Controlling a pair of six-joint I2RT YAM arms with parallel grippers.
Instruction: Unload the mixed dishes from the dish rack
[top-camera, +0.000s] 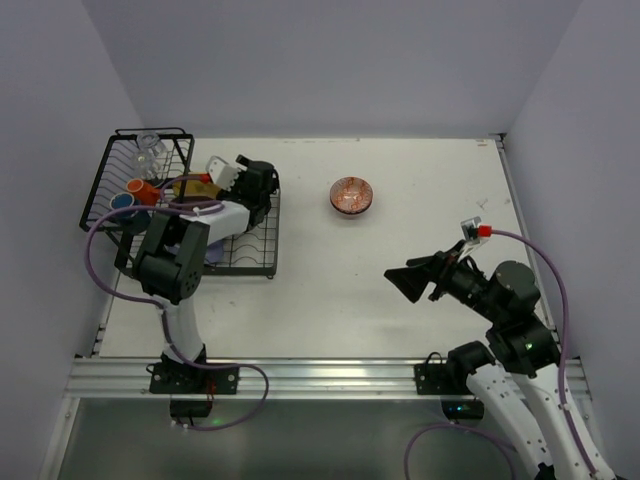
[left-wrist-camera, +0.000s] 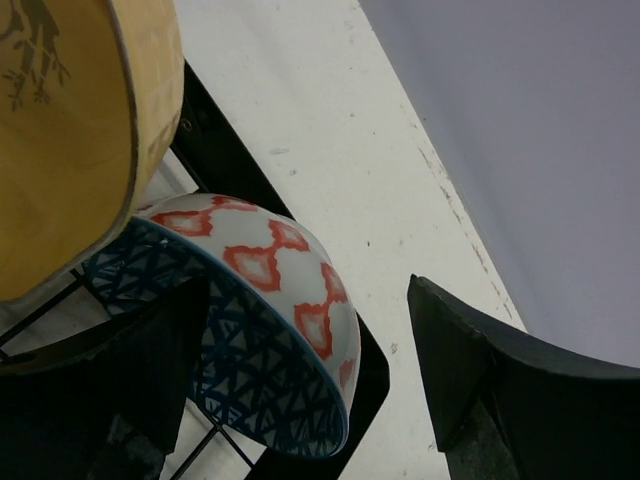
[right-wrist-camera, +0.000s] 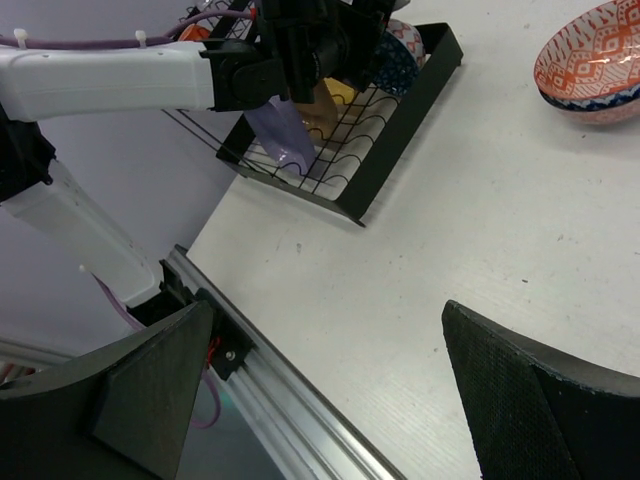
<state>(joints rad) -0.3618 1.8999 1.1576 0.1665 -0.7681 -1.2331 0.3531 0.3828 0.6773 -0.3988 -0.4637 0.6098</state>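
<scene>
The black wire dish rack (top-camera: 255, 262) stands at the table's left. My left gripper (top-camera: 248, 178) is open over its flat tray. In the left wrist view the gripper (left-wrist-camera: 300, 300) straddles the rim of a blue-white bowl (left-wrist-camera: 290, 270) with red patches outside, which stands on edge in the rack (left-wrist-camera: 372, 385); the right finger (left-wrist-camera: 480, 370) is apart from it. A yellow plate (left-wrist-camera: 60, 130) stands beside the bowl. A lavender plate (right-wrist-camera: 282, 135) stands nearer the front. An orange mug (top-camera: 140, 189) and a clear glass (top-camera: 148, 152) sit in the raised basket. My right gripper (top-camera: 415, 281) is open and empty.
A reddish patterned bowl (top-camera: 352, 195) sits upright on the white table, right of the rack, and shows in the right wrist view (right-wrist-camera: 593, 62). The right gripper (right-wrist-camera: 327, 315) hovers over bare table well back from the aluminium front rail (right-wrist-camera: 300, 410). Walls close in on the back and both sides.
</scene>
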